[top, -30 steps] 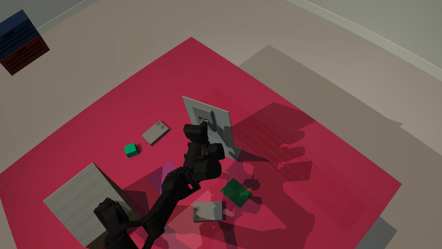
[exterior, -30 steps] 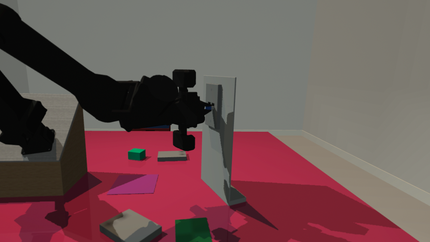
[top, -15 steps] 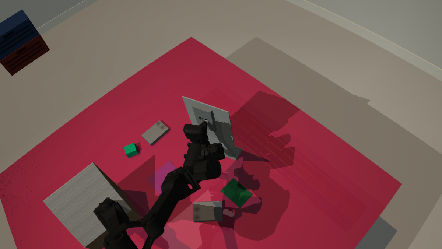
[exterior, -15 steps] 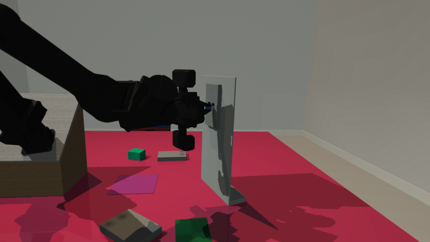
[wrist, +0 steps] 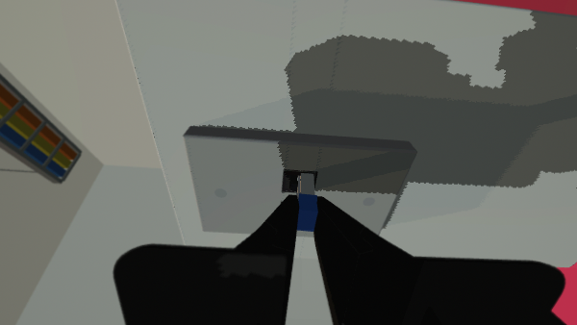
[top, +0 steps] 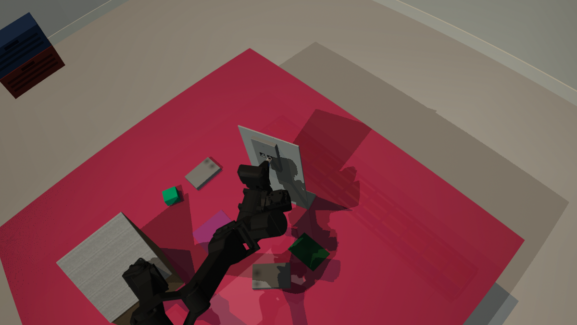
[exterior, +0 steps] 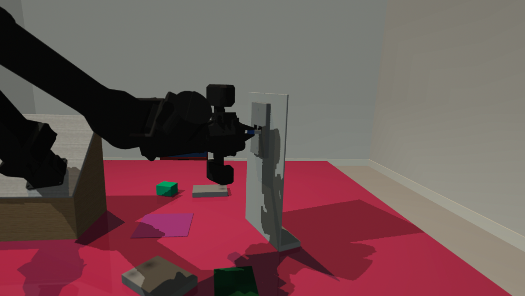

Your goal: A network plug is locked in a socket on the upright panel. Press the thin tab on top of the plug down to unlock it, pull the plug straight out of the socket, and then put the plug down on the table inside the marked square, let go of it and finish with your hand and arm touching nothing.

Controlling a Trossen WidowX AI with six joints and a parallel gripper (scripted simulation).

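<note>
So, claw [top: 267, 162] [exterior: 250, 132] [wrist: 304, 204] pinching nearly closed on blue part of plug [exterior: 257, 131] [wrist: 307, 185], plug sitting right at socket plate [top: 258, 147] [exterior: 260, 114] [wrist: 236, 178] on upright panel [top: 300, 169] [exterior: 253, 191] [wrist: 207, 58], purple square [top: 211, 228] [exterior: 169, 224] lying flat left of panel, kinda below arm.

The pictures are dimly lit, and hard-edged shadows are cast across the red counter [top: 133, 161] [exterior: 330, 183] and the pale upright panel [top: 292, 161] [exterior: 257, 198] [wrist: 231, 62]. Jagged shadow borders are seen on the panel. Surface detail on the black arm [top: 218, 258] [exterior: 110, 114] is largely lost in darkness.
</note>
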